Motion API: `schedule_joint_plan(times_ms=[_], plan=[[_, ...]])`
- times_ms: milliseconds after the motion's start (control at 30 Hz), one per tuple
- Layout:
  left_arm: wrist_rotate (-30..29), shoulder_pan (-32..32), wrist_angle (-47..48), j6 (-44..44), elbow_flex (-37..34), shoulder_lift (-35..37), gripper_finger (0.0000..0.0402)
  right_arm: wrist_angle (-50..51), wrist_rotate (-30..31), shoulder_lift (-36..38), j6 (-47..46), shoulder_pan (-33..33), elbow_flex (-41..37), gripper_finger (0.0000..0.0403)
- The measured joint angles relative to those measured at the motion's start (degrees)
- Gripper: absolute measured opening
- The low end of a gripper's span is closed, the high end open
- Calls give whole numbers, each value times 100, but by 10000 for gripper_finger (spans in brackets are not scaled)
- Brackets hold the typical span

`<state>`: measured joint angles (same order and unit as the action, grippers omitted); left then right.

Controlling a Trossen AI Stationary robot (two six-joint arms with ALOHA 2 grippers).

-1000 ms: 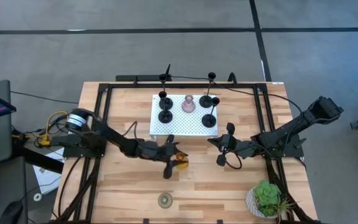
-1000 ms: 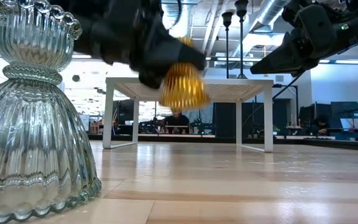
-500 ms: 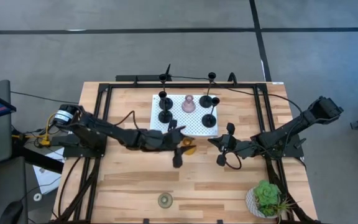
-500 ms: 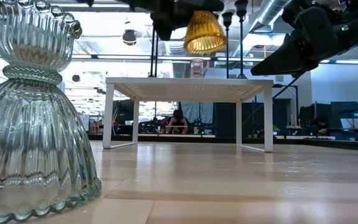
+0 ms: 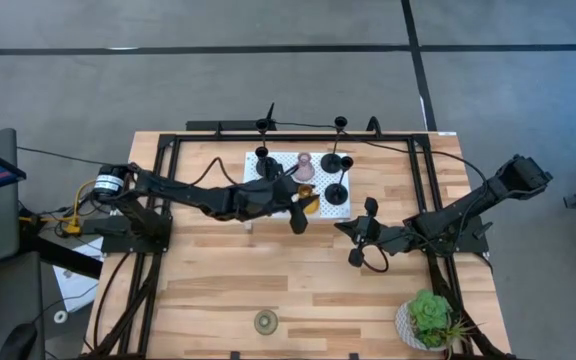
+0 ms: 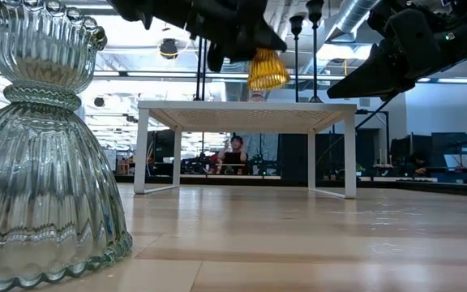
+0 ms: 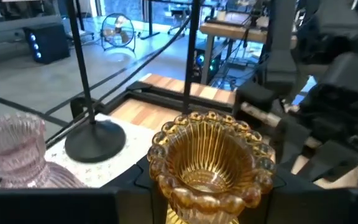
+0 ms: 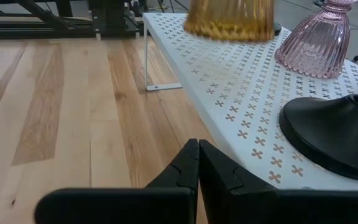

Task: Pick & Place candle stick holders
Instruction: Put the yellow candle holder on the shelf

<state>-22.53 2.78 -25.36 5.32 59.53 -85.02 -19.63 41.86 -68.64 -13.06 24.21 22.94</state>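
My left gripper [image 5: 304, 207] is shut on the amber holder [image 5: 309, 203], which is over the front part of the white perforated platform [image 5: 258, 210]; the holder also shows in the low view [image 6: 267, 70] and the right wrist view [image 8: 229, 18]. The pink holder [image 5: 304, 167] and several black stemmed holders [image 5: 337, 193] stand on the platform on their bases. The pale green holder [image 5: 265, 321] stands on its base near the table's near edge. My right gripper [image 5: 340, 228] is shut and empty, just right of the platform's front right corner. My left gripper pinches the amber holder's upper part, just below its beaded rim [image 7: 166, 186], between its two fingers. The fingers come roughly level from the table's left. The holder is upright, its flared skirt [image 6: 267, 75] hanging below the fingers, clear of the platform top.
A green potted plant [image 5: 430, 318] stands at the near right corner. A black metal frame [image 5: 158, 200] runs around the tabletop. Bare wood lies between the platform and the near edge. A black holder's disc base [image 8: 337, 137] is close to my right gripper.
My left gripper has carried the amber holder up from below the level of the platform top, then toward the table's far edge and a little right. The holder now hangs over the platform's front part. It has stayed upright.
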Motion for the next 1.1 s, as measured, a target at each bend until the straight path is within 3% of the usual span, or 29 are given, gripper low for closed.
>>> schedule_joint_plan(times_ms=[433, 533, 1100], plan=[[-106, -60, 27, -193, 532, -625, 130, 41, 0, 0, 2, -35, 0, 0], [-362, -60, 79, -203, 542, -635, 130, 38, -2, -2, 2, -23, 0, 0], [-381, -60, 308, -142, 540, -637, 130, 37, -2, 0, 0, -24, 0, 0]])
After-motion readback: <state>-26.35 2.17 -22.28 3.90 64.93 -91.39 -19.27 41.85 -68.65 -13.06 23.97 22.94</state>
